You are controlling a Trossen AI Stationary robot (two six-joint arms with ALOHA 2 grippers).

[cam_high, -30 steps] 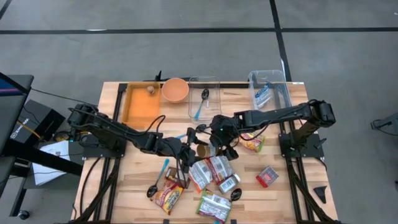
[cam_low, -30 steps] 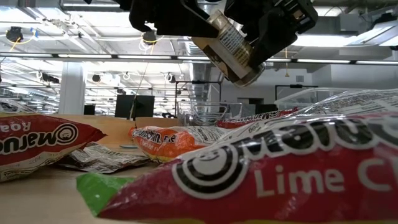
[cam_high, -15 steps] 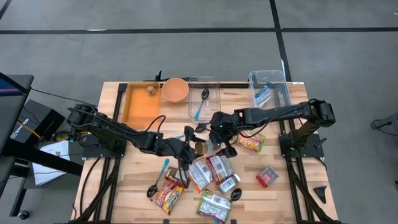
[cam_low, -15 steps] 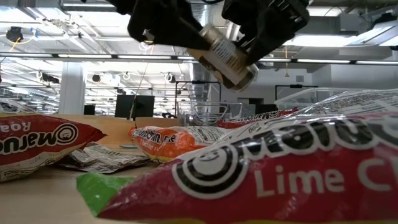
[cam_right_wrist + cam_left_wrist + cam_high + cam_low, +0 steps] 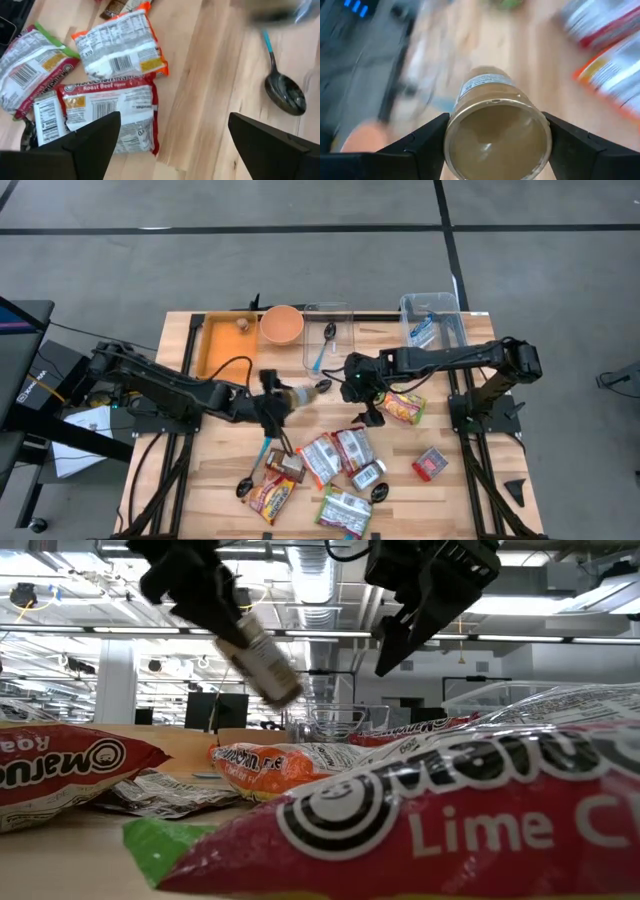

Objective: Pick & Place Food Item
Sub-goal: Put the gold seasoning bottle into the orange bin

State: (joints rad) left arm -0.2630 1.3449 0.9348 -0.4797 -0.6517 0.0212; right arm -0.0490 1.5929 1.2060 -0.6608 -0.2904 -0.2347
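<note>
A small jar (image 5: 297, 394) with tan contents and a white label is in my left gripper (image 5: 275, 402), clear of the table near its middle. It also shows in the low view (image 5: 262, 665) and the left wrist view (image 5: 495, 130). My right gripper (image 5: 363, 406) is open and empty, a little to the jar's right, above the ramen packets (image 5: 117, 50). In the low view my right gripper (image 5: 400, 635) hangs with its fingers spread. My left gripper pinches the jar's round side wall (image 5: 451, 142) between its two fingers (image 5: 422, 140), at the end nearest the wrist. The fingers come slanting down from the table's left, along the jar. The jar is lifted clear, its free end (image 5: 283, 692) tilted down toward the right.
Several ramen packets (image 5: 340, 455) and a red box (image 5: 430, 464) lie on the near half of the table. An orange tray (image 5: 225, 345), an orange bowl (image 5: 282, 325) and two clear containers (image 5: 328, 340) (image 5: 432, 325) stand along the far edge. A dark spoon (image 5: 285, 95) lies mid-table.
Both grippers were at the jar above the packets. My right gripper has opened and let go. My left gripper has carried the jar toward the table's left edge, and the jar has turned so that its free end points right and down.
</note>
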